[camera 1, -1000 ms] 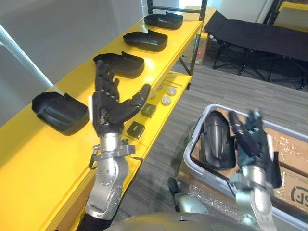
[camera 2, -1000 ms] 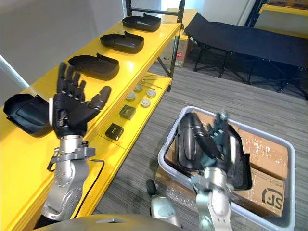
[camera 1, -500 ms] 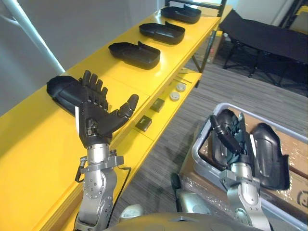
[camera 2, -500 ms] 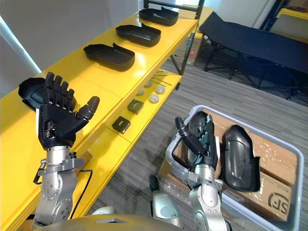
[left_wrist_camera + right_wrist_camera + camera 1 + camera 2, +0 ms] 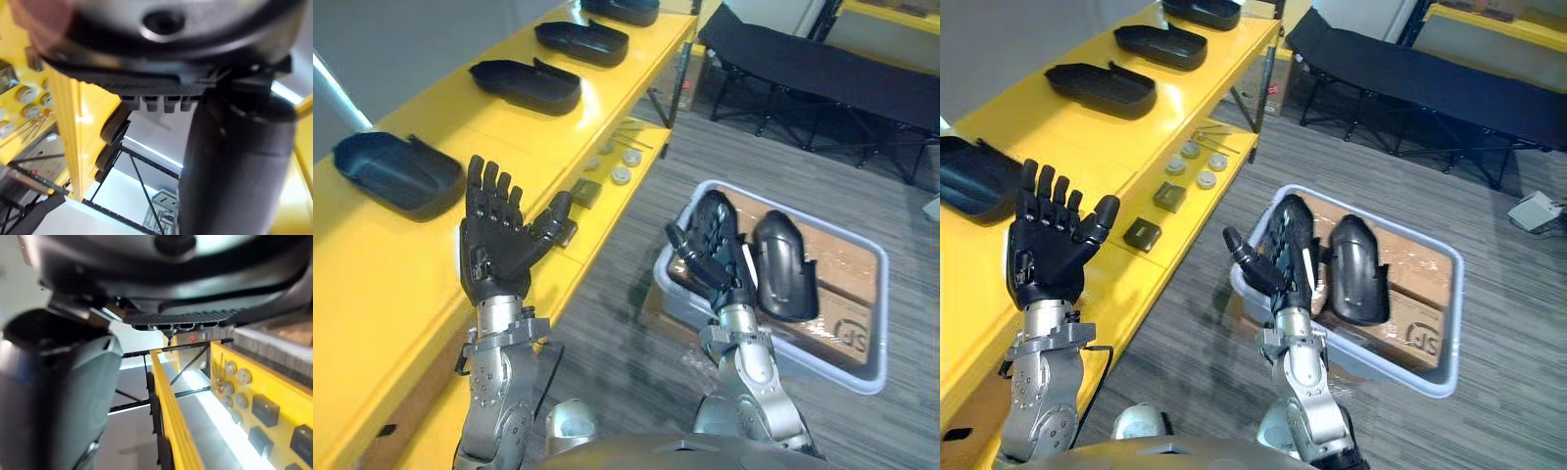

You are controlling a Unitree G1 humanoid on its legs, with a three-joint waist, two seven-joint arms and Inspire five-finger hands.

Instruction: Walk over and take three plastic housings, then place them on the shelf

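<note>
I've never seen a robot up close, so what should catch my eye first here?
The left robot hand and right robot hand, both dark, stand raised and open. A long yellow shelf at the left carries a row of black plastic housings; a grey bin on the floor holds more.

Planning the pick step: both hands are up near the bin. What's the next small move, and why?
Probably lower the right hand into the bin onto the housing and curl the fingers round it. Both hands are open and hold nothing. The left hand is raised over the shelf, while that housing lies uncovered just beside the right hand.
</note>
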